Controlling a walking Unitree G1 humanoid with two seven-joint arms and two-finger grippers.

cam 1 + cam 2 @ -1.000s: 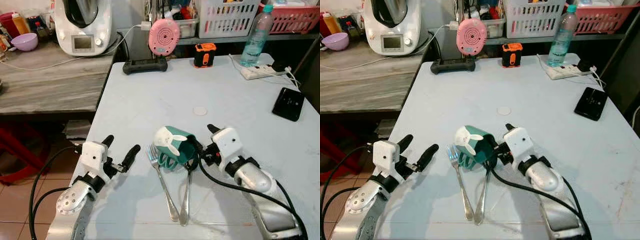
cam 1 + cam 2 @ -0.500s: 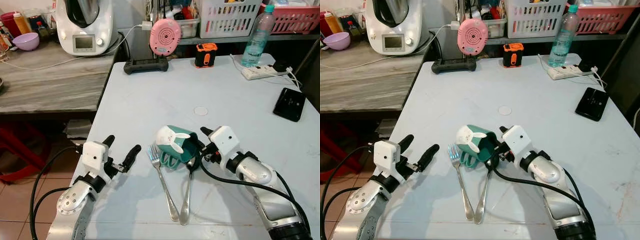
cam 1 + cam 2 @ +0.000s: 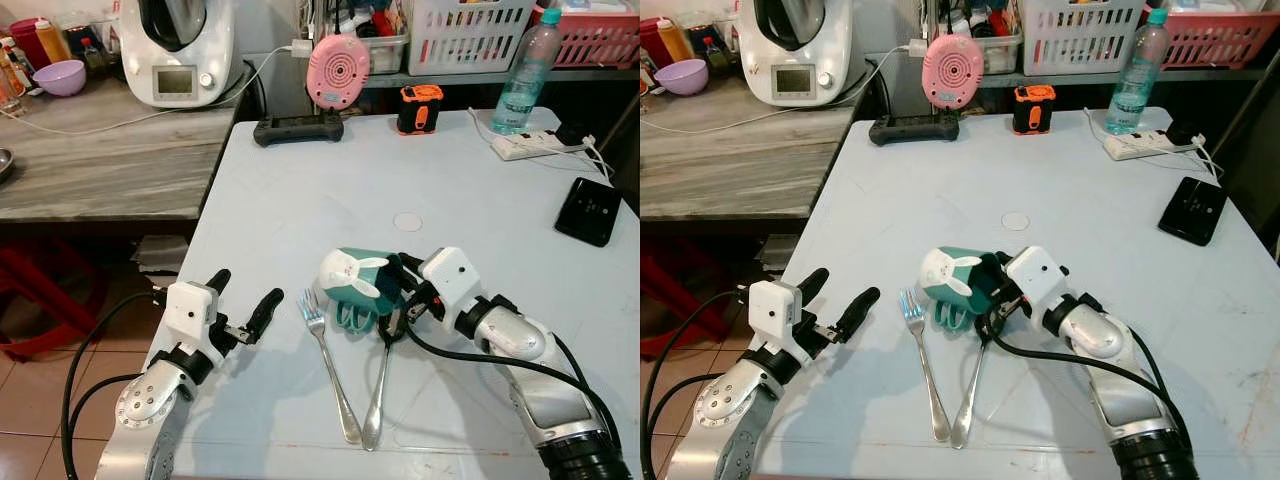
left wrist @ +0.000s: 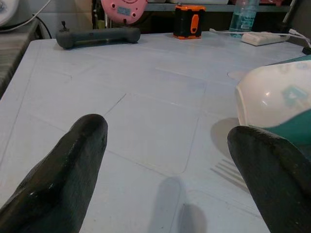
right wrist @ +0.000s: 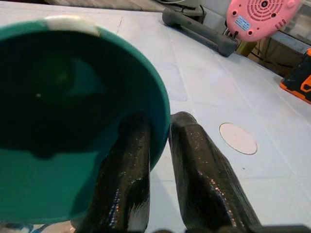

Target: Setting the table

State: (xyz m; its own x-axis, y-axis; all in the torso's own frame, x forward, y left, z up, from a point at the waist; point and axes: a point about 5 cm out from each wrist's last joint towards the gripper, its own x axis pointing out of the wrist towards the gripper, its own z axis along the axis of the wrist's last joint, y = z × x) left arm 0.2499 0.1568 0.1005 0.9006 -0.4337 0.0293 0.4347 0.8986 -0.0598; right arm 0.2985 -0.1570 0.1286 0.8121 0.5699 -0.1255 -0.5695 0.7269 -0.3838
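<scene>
Right hand clamped on teal ceramic mug's rim.
Mug on its side on pale blue worktop, interior looks empty; my left hand open, idle.

A home kitchen, lived in and a bit cluttered. A big white cooking machine sits on the wood-grain side desk beside a purple bowl and sauce bottles. Behind the pale desk, shelves hold plastic baskets; a water bottle stands on the desk itself.
</scene>
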